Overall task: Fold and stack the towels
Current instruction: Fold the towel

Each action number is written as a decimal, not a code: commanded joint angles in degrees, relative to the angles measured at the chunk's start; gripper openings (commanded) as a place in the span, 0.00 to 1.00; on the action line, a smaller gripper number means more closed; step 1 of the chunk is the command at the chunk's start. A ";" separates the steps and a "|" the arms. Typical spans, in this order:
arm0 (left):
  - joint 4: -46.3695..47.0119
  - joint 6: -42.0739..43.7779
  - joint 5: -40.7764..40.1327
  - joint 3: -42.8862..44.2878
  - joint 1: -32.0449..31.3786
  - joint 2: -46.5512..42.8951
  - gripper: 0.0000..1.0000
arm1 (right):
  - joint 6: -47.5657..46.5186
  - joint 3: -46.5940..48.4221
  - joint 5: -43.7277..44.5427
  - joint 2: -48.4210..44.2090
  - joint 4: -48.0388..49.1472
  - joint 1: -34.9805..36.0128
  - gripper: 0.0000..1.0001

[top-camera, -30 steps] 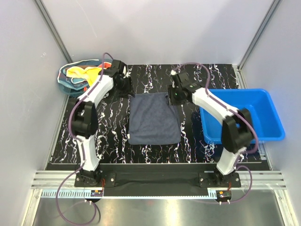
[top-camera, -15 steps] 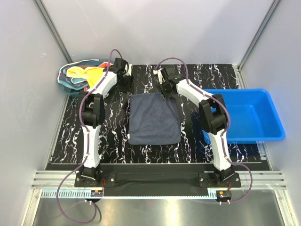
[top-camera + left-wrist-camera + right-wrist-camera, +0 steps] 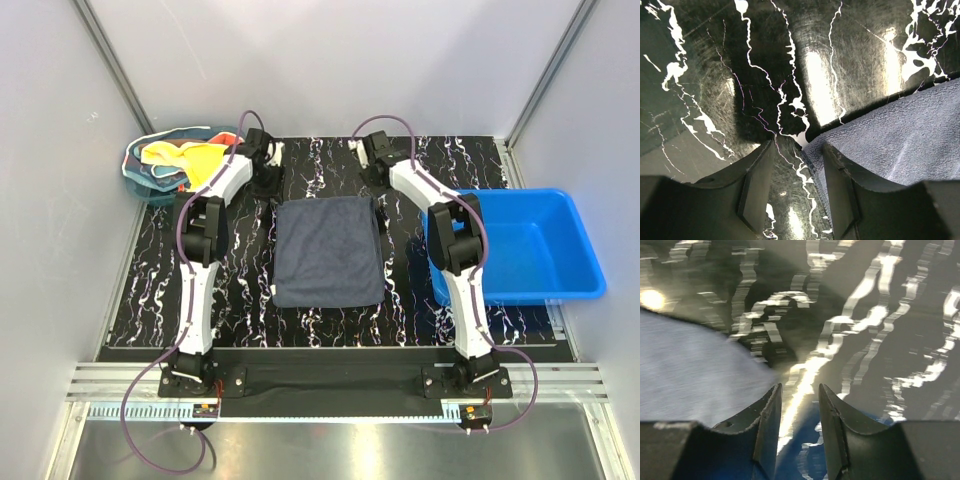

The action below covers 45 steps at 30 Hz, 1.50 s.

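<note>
A dark grey-blue towel [image 3: 328, 250] lies spread flat in the middle of the black marbled table [image 3: 240, 290]. My left gripper [image 3: 269, 187] is low at its far left corner. In the left wrist view that gripper [image 3: 797, 146] is open, and the towel's corner [image 3: 815, 150] lies on the table between the fingers, against the right finger [image 3: 840, 185]. My right gripper [image 3: 380, 185] is just beyond the far right corner. In the blurred right wrist view it [image 3: 799, 386] is open over bare table, with the towel [image 3: 695, 370] to its left. A yellow towel [image 3: 185, 153] and an orange-red one [image 3: 178, 172] lie crumpled in the basket.
The teal mesh-sided basket [image 3: 140, 180] stands at the far left corner of the table. A rigid blue plastic bin [image 3: 580, 250] sits on the right side, next to the right arm. Grey walls close in the back and both sides.
The right arm has stretched toward the far edge. The right gripper has come off the towel's far right corner and moved back and right. The towel now lies squarer and flatter.
</note>
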 commanded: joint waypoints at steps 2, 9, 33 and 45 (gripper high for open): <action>1.46 1.40 -1.85 3.75 0.19 -1.11 0.48 | -1.55 3.33 2.77 0.23 0.38 -1.27 0.41; 1.55 2.37 0.87 3.67 0.28 -1.64 0.49 | 0.56 6.14 -1.53 -0.47 -2.78 -1.62 0.42; -2.76 10.54 9.14 4.28 0.63 2.06 0.38 | -7.08 20.82 -32.56 10.60 -19.40 -7.25 0.59; -2.23 11.25 7.82 6.39 0.72 2.85 0.00 | -7.87 21.35 -30.21 11.57 -15.80 -9.97 0.30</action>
